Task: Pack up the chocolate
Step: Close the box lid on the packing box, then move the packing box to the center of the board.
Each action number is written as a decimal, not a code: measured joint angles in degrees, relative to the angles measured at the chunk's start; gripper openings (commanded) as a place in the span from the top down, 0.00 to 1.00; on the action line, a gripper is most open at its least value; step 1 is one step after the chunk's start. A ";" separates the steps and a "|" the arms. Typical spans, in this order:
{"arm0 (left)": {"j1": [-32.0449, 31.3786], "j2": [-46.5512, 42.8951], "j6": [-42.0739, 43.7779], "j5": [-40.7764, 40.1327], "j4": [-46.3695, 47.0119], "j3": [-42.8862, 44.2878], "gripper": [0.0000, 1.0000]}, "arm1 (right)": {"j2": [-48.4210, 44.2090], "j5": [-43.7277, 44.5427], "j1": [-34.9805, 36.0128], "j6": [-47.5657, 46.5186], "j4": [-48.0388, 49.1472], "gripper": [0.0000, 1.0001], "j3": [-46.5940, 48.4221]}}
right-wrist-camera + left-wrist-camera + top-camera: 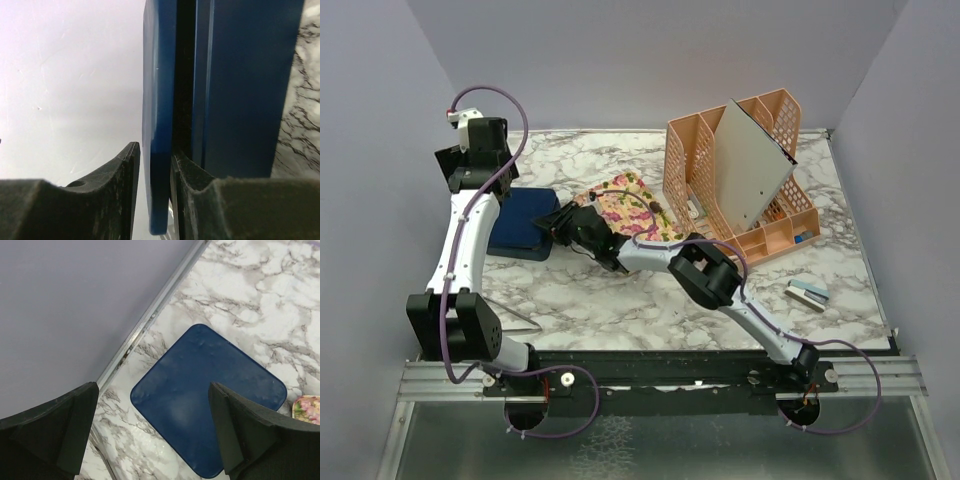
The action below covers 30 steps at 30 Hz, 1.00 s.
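A dark blue square box [520,226] lies at the table's left, its lid [157,100] lifted a little off the body [245,90]. My right gripper [155,152] reaches in from the right at the box's right edge. The lid's edge stands between its fingers. One finger lies against the lid and a thin gap shows at the other. My left gripper [153,405] hangs wide open high over the box [210,390], holding nothing. A small dark bit [657,208] on the floral plate [630,212] may be chocolate; it is too small to tell.
A peach wire file rack [692,170] with a grey board [755,165] leaning in it stands at the back right. A small white and blue item [807,292] lies near the right front. Grey walls close in the left, back and right sides.
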 measured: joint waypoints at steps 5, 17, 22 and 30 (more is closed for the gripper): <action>0.31 2.91 -2.12 0.28 0.02 -1.79 0.01 | -5.29 -0.66 0.00 -1.95 -0.87 0.64 -7.43; 7.74 11.89 -7.87 4.44 1.31 -2.51 0.12 | -16.76 -0.74 -0.61 -10.40 -6.54 0.51 -18.25; 9.66 20.24 -6.14 7.93 1.70 -0.66 0.19 | -16.83 -0.72 -1.03 -12.68 -8.66 0.49 -18.14; 10.21 25.81 -1.81 15.10 2.45 1.97 0.23 | -14.69 -1.55 -2.03 -14.23 -10.80 0.49 -13.05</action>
